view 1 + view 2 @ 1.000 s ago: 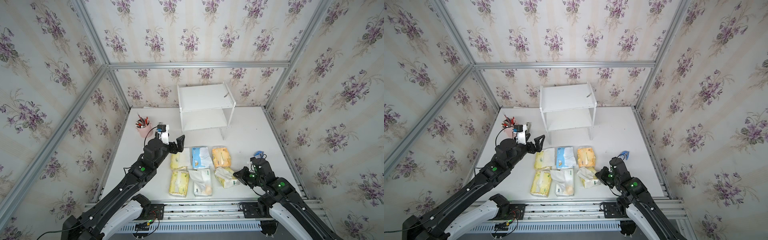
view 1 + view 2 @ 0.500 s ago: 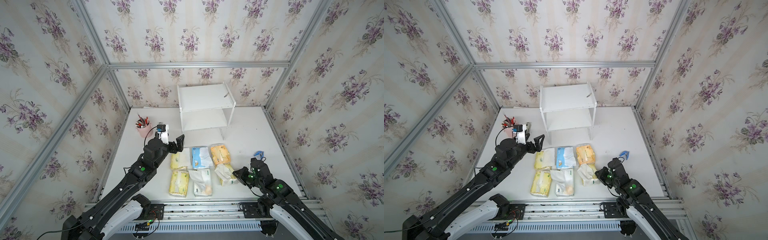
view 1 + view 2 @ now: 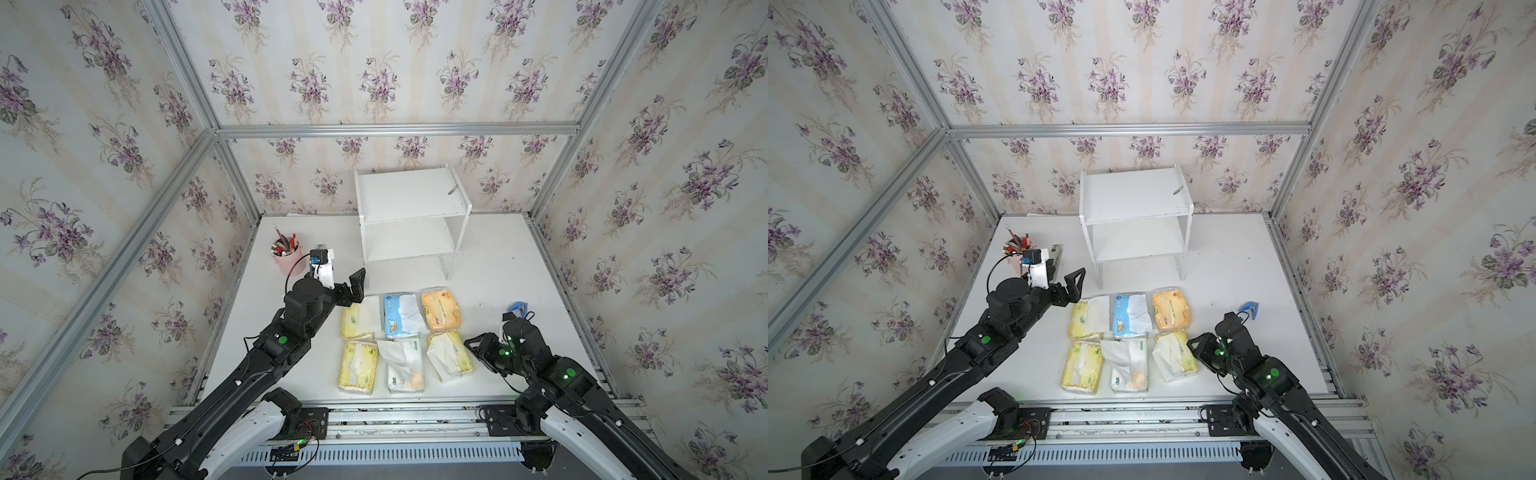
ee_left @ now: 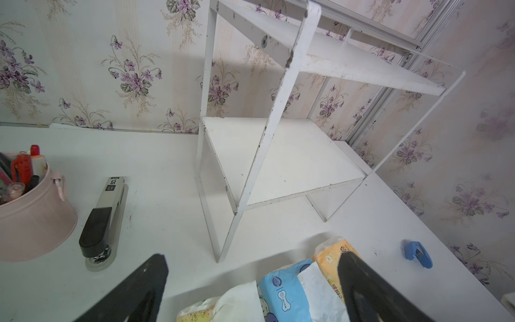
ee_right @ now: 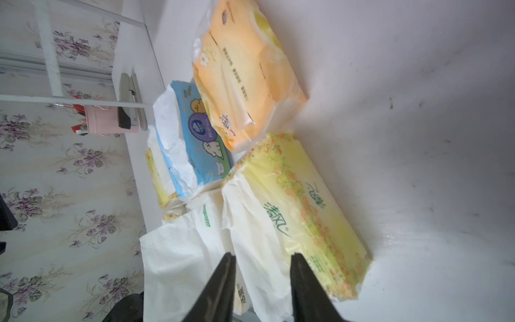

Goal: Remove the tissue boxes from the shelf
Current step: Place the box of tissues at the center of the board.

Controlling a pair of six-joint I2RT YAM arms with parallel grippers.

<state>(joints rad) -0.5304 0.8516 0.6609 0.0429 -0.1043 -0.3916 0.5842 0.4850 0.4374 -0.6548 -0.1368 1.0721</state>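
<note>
our right pincer (image 5: 262, 255), fingers a bit apart and pinching nothing, is the nearer one: the pale yellow plastic-wrapped tissue pack (image 5: 306, 212) lies on the white bench (image 3: 498, 266) just to its left, long axis running toward the white two-tier shelf (image 3: 409, 195), left pincer (image 4: 252, 255) spread wide

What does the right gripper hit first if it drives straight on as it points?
Most likely the nearest pale yellow tissue pack: its loose white tissue lies in line between the parted fingers of the right gripper. The gap looks small, though depth is unclear.
</note>
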